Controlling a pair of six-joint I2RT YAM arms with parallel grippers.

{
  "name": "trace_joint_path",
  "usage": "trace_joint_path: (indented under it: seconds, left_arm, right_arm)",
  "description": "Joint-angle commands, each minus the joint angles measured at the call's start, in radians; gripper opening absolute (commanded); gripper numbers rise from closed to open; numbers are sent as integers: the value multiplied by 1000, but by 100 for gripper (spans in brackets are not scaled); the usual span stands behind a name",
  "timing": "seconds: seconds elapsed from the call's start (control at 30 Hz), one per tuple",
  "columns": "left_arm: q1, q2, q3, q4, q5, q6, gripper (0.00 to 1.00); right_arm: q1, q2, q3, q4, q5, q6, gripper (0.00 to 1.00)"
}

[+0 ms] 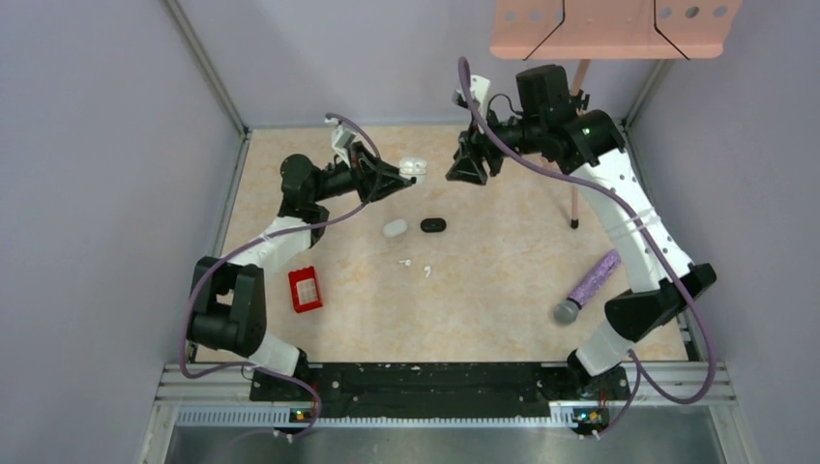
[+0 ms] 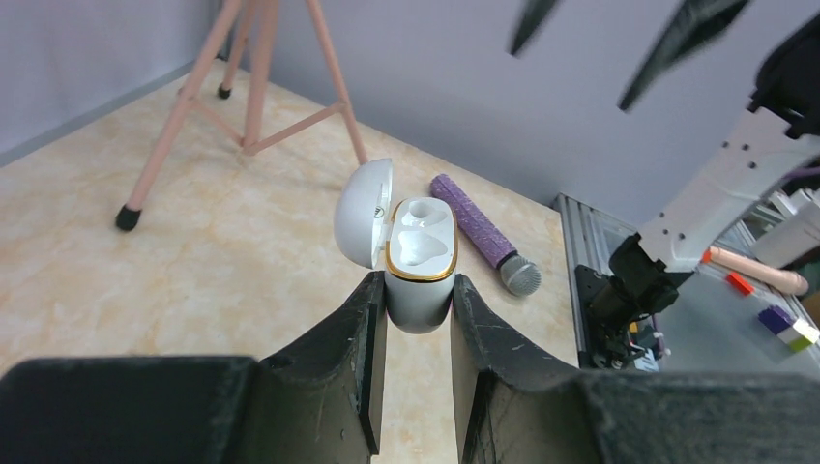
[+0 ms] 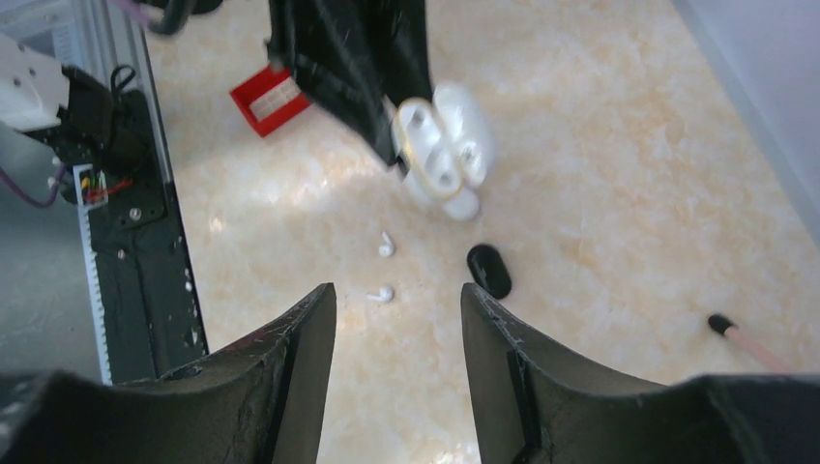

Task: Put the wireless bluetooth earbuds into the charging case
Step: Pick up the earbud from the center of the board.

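Left claw (image 2: 418,290): clamped on the lower body of a white charging case (image 2: 420,253), holding it up off the surface (image 2: 193,261). The lid is hinged back to one side, and both wells inside the gold rim look empty.

Right claw (image 3: 398,295): jaws parted roughly halfway with nothing between them. It hangs in the air close beside the held case, not touching it.

Two white earbuds lie loose on the surface, near each other but apart: first earbud (image 3: 386,246), second earbud (image 3: 381,293).

Just beyond them are a black oval case (image 3: 489,271) and a white rounded object (image 1: 395,228), possibly a closed case; too small to be sure.

Red box (image 1: 306,289) lies near the left arm. Purple microphone (image 1: 593,285) lies beside the right arm. Pink tripod leg (image 1: 574,208) stands at the far right.
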Motion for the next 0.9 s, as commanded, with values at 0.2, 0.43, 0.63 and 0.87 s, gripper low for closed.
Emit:
trace_joint_path:
  seconds: [0.2, 0.43, 0.63, 0.87]
  left_arm:
    - [165, -151, -63, -141, -75, 8, 0]
    - [268, -270, -132, -223, -160, 42, 0]
    - [330, -339, -175, -247, -228, 43, 0]
    - [394, -408, -216, -286, -294, 50, 0]
  right_arm:
    - [22, -173, -640, 312, 110, 56, 38]
    - [122, -63, -775, 411, 236, 247, 30]
    - [166, 91, -716, 417, 311, 347, 31]
    - [205, 223, -656, 390, 386, 404, 34]
